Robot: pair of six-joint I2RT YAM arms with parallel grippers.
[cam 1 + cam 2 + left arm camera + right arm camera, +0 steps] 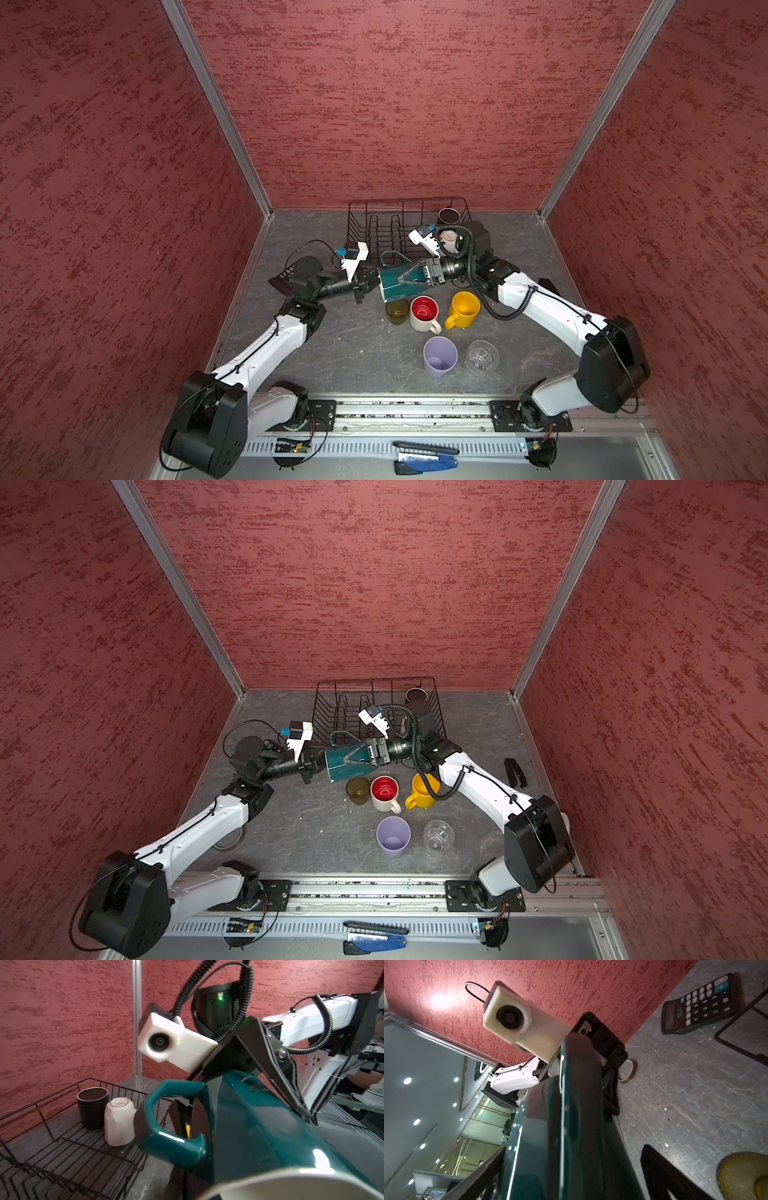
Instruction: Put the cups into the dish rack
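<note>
Top views first: the teal mug (392, 282) is held sideways off the table (332, 353), just in front of the dish rack (374, 206). Its long axis runs across the table, mouth toward the left gripper (369, 286), base toward the right gripper (402, 282), handle pointing at the rack. The left gripper's claw is pinched on the mug's rim, and the right gripper's claw is spread wide, 1 finger along each side of the body. Just in front stand the olive tumbler (397, 311), red-lined mug (424, 311) and yellow mug (463, 309). The lavender tumbler (439, 356) and glass tumbler (482, 355) sit nearer the front edge with bare table around them. Left wrist view: the black mug (92, 1109) and bottom-up white mug (119, 1122) sit side by side in a rack corner, open wire floor next to them. The white one's base stamp is too tiny to read. Right wrist view: table shows between the mug (560, 1136) and 1 of the right fingers (664, 1178), so no squeeze there. A calculator (702, 1003) lies near the wall, with digits, 00 and + readable.
</note>
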